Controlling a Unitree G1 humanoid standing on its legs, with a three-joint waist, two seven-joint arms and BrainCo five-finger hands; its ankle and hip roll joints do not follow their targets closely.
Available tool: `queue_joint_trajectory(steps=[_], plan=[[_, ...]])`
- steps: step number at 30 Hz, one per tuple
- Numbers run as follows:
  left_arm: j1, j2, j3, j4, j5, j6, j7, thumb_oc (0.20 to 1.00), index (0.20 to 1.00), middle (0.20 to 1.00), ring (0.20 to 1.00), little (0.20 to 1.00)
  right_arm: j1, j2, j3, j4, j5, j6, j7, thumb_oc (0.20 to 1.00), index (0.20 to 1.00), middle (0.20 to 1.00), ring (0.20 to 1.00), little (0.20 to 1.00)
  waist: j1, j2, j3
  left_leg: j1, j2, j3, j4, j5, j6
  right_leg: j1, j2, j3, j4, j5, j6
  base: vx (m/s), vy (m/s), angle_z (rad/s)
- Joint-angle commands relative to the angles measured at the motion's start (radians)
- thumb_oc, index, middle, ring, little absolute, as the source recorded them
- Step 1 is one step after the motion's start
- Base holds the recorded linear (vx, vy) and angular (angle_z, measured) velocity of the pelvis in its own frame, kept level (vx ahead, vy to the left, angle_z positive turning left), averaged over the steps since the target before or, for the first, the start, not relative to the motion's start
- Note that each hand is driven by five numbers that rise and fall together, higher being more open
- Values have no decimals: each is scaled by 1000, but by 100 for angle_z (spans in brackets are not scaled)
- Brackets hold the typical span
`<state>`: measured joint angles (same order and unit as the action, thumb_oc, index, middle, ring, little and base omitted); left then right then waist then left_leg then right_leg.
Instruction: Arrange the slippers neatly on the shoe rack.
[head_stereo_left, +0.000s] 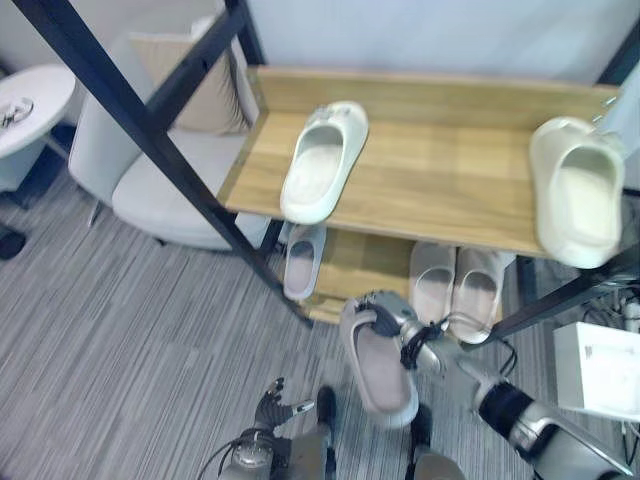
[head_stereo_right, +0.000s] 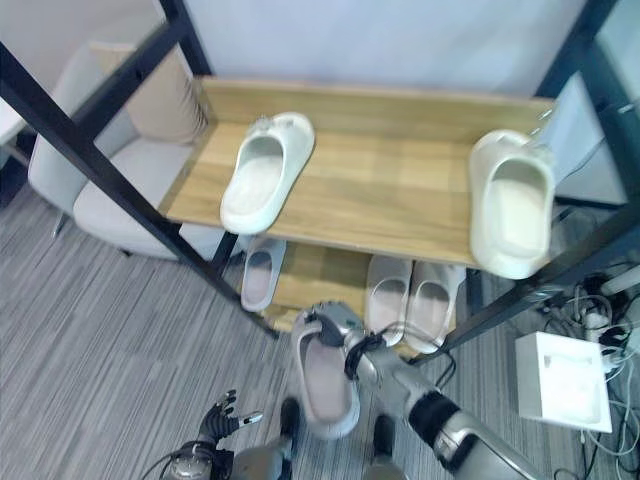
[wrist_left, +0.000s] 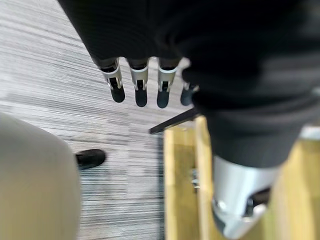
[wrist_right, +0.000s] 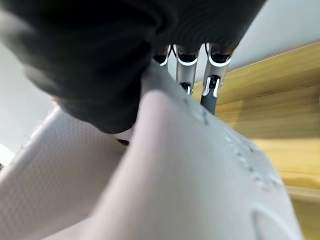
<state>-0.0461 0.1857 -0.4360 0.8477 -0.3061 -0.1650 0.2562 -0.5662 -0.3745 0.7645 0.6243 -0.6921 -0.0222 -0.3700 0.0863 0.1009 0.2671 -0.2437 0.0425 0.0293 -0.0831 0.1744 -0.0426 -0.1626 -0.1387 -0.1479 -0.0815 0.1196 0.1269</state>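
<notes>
The right hand (head_stereo_left: 392, 322) has its fingers curled around the pinkish slipper (head_stereo_left: 378, 368) near the bottom middle of the frame, toe end pointing up toward the shoe rack's lower shelf (head_stereo_left: 362, 262), while the left hand (head_stereo_left: 272, 408) hangs open at the bottom.

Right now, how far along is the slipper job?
Partly done. On the shoe rack, two cream slippers lie far apart on the top shelf, the left one angled, the right one overhanging the front edge. Three pale slippers sit below: a pair and a single. The right hand holds a slipper, unplaced. The left hand hangs open.
</notes>
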Motion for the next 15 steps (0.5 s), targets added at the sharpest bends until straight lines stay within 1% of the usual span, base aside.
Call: queue_joint_trajectory(steps=[1, 4, 5, 7, 8, 9, 10, 11, 12, 13, 15], plan=[[-117, 54, -12, -33, -47, -62, 31, 1000, 1000, 1000, 1000, 1000, -131, 35, -23, -6, -38, 37, -130, 200, 200, 200, 200, 200, 31, -38, 77, 8, -48, -29, 50, -85, -13, -10, -13, -36, 189, -190, -19, -130, 2, 16], [-134, 70, -17, -62, -69, -75, 36, 1000, 1000, 1000, 1000, 1000, -211, 40, -47, 76, -40, 77, -188, 200, 200, 200, 200, 200, 43, -30, 88, -87, -46, -32, 120, -90, -12, -93, -25, -28, 250, -199, -22, -112, 13, 10], [-142, 87, -15, -96, -92, -86, 42, 1000, 1000, 1000, 1000, 1000, -274, 27, -70, 129, -31, 108, -229, 200, 200, 200, 200, 200, 51, -27, 99, -156, -52, -40, 176, -104, -8, -155, -34, -20, 311, -214, -23, -124, 19, 12], [-151, 101, -11, -118, -108, -100, 46, 1000, 1000, 1000, 1000, 1000, -330, 11, -106, 195, 2, 118, -273, 200, 200, 200, 200, 200, 59, -21, 103, -225, -60, -44, 230, -118, -4, -218, -37, -10, 369, -223, -24, -92, 22, 13], [-152, 101, -10, -118, -108, -100, 46, 1000, 1000, 1000, 1000, 1000, -330, 11, -106, 196, 2, 118, -274, 200, 200, 200, 200, 200, 59, -22, 101, -229, -60, -43, 233, -119, -4, -222, -37, -10, 372, -224, -24, -51, 29, 16], [-156, 107, -7, -130, -118, -103, 47, 1000, 1000, 1000, 1000, 1000, -364, -7, -119, 204, 11, 126, -295, 200, 200, 200, 200, 200, 62, -19, 105, -261, -66, -48, 259, -129, -1, -254, -37, -3, 410, -231, -25, -45, 63, 21], [-161, 115, -1, -147, -135, -115, 54, 1000, 1000, 1000, 1000, 1000, -410, -31, -158, 234, 54, 129, -335, 200, 200, 200, 200, 200, 67, -17, 107, -330, -77, -47, 326, -157, 6, -320, -47, 10, 481, -249, -28, -44, 63, 25], [-161, 115, -1, -147, -135, -115, 54, 1000, 1000, 1000, 1000, 1000, -410, -31, -158, 234, 54, 128, -335, 200, 200, 200, 200, 200, 68, -17, 105, -334, -77, -47, 329, -158, 6, -325, -47, 11, 484, -250, -28, -38, 90, 30], [-163, 116, 2, -158, -149, -123, 60, 1000, 1000, 1000, 1000, 1000, -439, -47, -181, 230, 83, 124, -371, 200, 200, 200, 200, 200, 70, -14, 111, -396, -77, -42, 391, -184, 12, -390, -56, 24, 554, -274, -31, -14, 47, 23], [-163, 116, 2, -158, -149, -123, 60, 1000, 1000, 1000, 1000, 1000, -440, -47, -181, 230, 84, 124, -371, 200, 200, 200, 200, 200, 71, -15, 109, -400, -77, -41, 393, -185, 12, -394, -56, 25, 557, -275, -31, -24, 70, 18], [-166, 120, 8, -168, -156, -127, 69, 1000, 1000, 1000, 1000, 1000, -478, -80, -211, 209, 107, 119, -403, 200, 200, 200, 200, 200, 70, -13, 116, -476, -82, -40, 469, -215, 18, -473, -64, 40, 639, -298, -34, 37, 54, 7]])
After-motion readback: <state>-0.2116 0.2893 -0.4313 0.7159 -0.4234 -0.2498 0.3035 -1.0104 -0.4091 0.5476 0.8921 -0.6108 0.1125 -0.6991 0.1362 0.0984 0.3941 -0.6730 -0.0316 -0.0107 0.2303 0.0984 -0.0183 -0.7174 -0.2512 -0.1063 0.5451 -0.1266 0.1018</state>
